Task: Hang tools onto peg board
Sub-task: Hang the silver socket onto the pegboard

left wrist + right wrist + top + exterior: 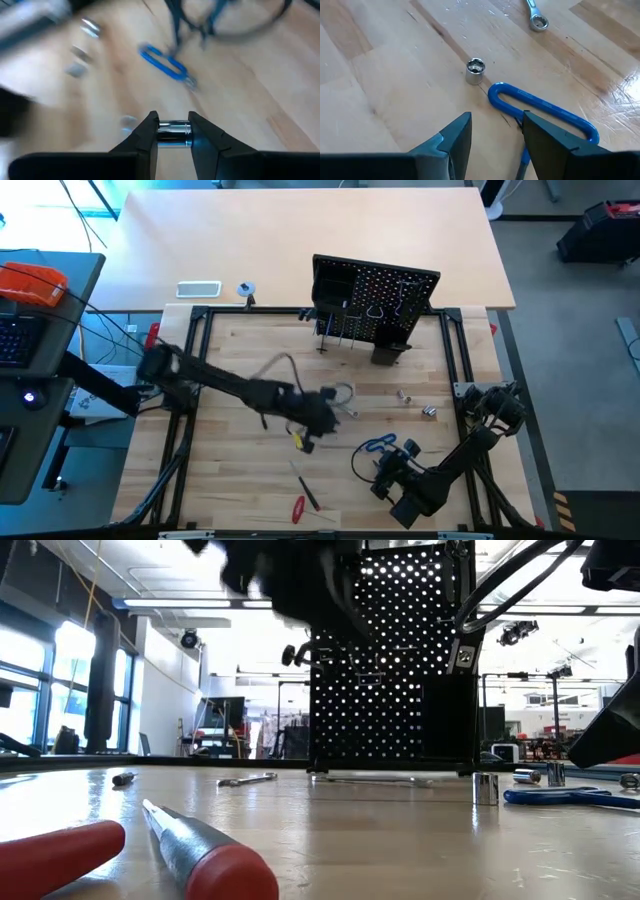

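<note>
Mid-table, left end effector [173,131] clamps socket [174,134], arm blurred; right end effector [496,131] part open.

Black hole-dotted peg board [385,300], blue hex key [545,111], red screwdriver handle [298,507], silver socket [475,70]

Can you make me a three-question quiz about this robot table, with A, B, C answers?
1. Where does the peg board stand?
A. at the table's far edge
B. at its near edge
C. flat in the middle

2. What colour is the looped tool by the right gripper?
A. red
B. blue
C. green

3. What is the left gripper doing?
A. hanging open
B. gripping a screwdriver
C. gripping a small metal socket

Answers: 1 A, the high view shows it upright at the far edge. 2 B, the right wrist view shows a blue loop. 3 C, the left wrist view shows its fingers clamped on the shiny socket.
</note>
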### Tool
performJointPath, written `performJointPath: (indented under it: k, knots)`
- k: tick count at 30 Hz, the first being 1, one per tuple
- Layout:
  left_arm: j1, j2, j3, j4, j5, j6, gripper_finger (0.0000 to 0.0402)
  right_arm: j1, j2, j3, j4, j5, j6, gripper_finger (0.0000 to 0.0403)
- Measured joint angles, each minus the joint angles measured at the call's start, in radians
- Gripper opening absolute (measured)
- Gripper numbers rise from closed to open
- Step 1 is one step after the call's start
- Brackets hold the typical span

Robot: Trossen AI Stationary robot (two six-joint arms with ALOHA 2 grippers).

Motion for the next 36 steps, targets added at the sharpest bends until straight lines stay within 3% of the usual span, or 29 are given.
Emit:
performJointPath:
  k: [9,14,24,36]
  knots:
    - [0.142,-0.329,0.03,0.009,-0.056,0.054,0.007,-0.001,0.0,0.0,-0.011,0.056,-0.007,0.0169]
    - [0.231,-0.426,0.073,0.0,-0.059,0.071,0.007,-0.002,0.0,0.0,-0.013,0.096,-0.003,0.0169]
    - [0.317,-0.471,0.165,-0.14,-0.058,0.09,0.007,-0.003,0.0,0.0,-0.009,0.101,-0.004,0.0169]
    - [0.329,-0.472,0.17,-0.124,-0.081,0.114,0.007,-0.003,0.0,0.0,-0.008,0.102,-0.007,0.0169]
